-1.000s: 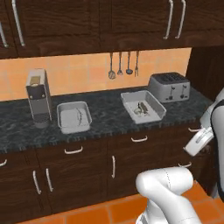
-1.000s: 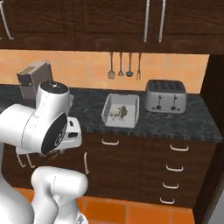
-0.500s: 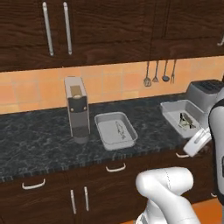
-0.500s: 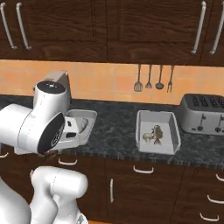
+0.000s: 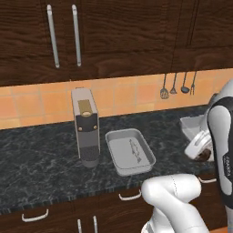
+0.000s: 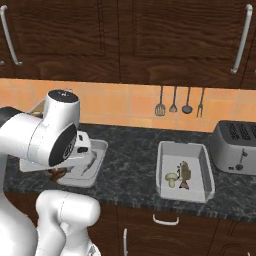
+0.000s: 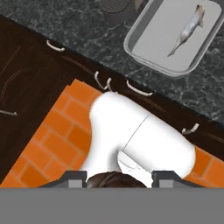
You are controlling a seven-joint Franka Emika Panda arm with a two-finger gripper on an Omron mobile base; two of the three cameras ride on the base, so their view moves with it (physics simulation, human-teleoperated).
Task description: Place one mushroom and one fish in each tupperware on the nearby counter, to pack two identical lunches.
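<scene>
In the hand view a dark reddish-brown mushroom [image 7: 116,180] sits between my gripper's [image 7: 117,178] finger tips, so the gripper is shut on it, low in front of the drawers. The left base view shows the gripper [image 5: 201,151] at the counter's [image 5: 41,168] front edge, right of a pale grey tupperware [image 5: 119,163] that holds one fish [image 5: 135,150]. That same tupperware [image 7: 144,46] and fish [image 7: 189,27] lie top right in the hand view. In the right base view the second tupperware [image 6: 205,192] holds a mushroom [image 6: 171,178] and a fish [image 6: 185,173].
A tall silver coffee machine [image 5: 85,127] stands just left of the one-fish tray. A silver toaster [image 6: 237,147] sits at the counter's right end. Utensils [image 6: 173,101] hang on the orange tiled wall. Dark cabinets hang overhead; drawers with white handles [image 7: 139,90] face the orange brick floor.
The base has driven left: the whole scene slid right in both base views, and the toaster is mostly hidden behind my arm in the left base view. The gripper stays shut on the mushroom.
</scene>
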